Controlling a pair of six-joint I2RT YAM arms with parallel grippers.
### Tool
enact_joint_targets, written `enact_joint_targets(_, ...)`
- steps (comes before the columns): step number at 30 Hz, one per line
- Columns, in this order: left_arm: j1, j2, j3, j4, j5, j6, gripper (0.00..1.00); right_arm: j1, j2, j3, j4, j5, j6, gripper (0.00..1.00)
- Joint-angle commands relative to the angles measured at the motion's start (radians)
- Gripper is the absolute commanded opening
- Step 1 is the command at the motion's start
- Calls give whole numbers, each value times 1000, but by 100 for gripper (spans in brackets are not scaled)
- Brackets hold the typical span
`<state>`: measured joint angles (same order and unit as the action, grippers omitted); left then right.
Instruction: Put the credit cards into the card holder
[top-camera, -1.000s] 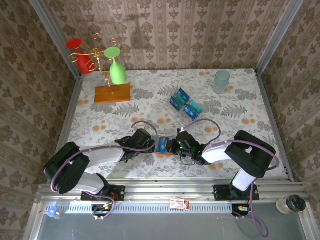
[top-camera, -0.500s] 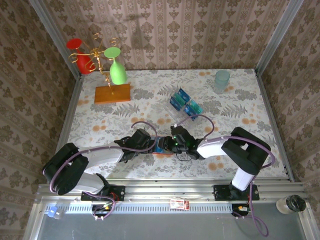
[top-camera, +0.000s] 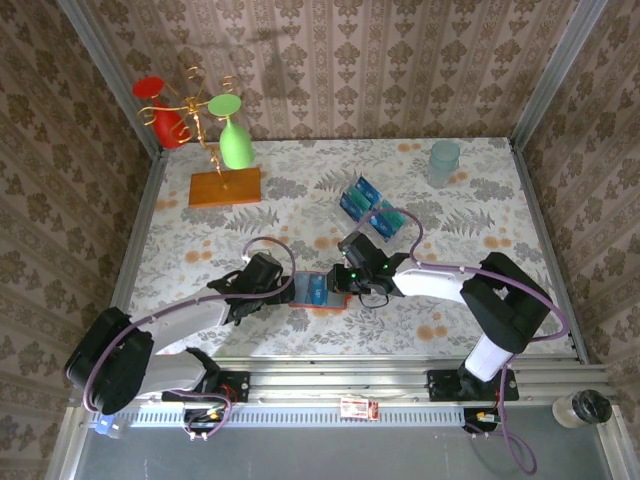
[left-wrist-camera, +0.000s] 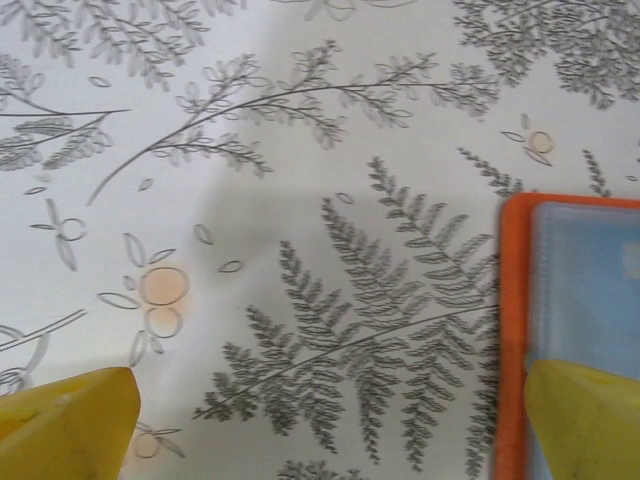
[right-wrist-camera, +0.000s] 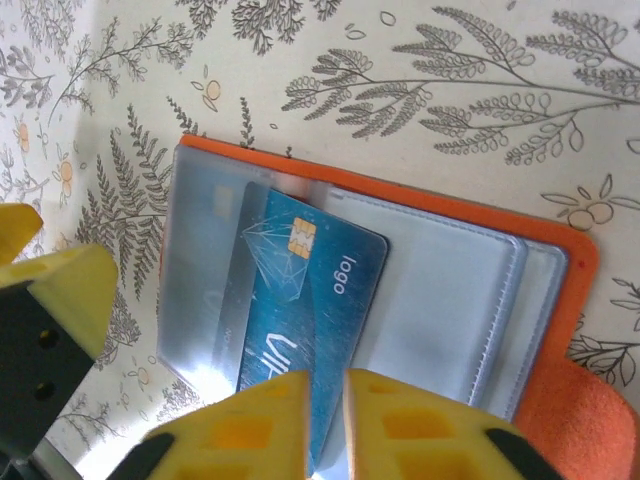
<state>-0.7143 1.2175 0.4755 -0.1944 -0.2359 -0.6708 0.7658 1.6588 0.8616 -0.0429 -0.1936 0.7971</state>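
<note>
The card holder (top-camera: 318, 292) lies open near the table's front middle, orange-red outside (right-wrist-camera: 575, 260) and grey-blue inside. A teal credit card (right-wrist-camera: 300, 300) with a chip lies flat in it, part under a clear sleeve. My right gripper (right-wrist-camera: 343, 405) hovers over the card's near end, fingers almost together with nothing between them; from above the right gripper (top-camera: 340, 282) is at the holder's right edge. My left gripper (left-wrist-camera: 330, 430) stands wide open over bare cloth, its right fingertip (left-wrist-camera: 590, 420) over the holder's orange edge (left-wrist-camera: 513, 330). More credit cards (top-camera: 370, 208) sit farther back.
A clear tray (top-camera: 352, 226) holds the blue and teal cards behind the holder. A wooden slab (top-camera: 225, 187) at back left carries a brass stand with a green glass (top-camera: 235, 145) and a red glass (top-camera: 160, 110). A pale cup (top-camera: 444, 160) stands back right.
The left arm has drawn back to the left, uncovering more of the holder. The right gripper has turned a little over the holder; its fingers opened briefly and came together again.
</note>
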Motion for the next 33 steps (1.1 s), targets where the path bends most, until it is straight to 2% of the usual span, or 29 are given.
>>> enact_joint_targets(1,21,-7,-26,-45,17,28,100,7,40,50,-101,16,-52,12)
enact_joint_targets(6,27,24,-32,-37,20,28,100,18,91,92,-129,23,-64,7)
enact_joint_targets(21,25,125,-16,33,55,34,100,39,170,177,-157,16,-73,6)
enact_joint_targets(33,21,139,-24,53,61,32,100,59,214,238,-159,2,-65,6)
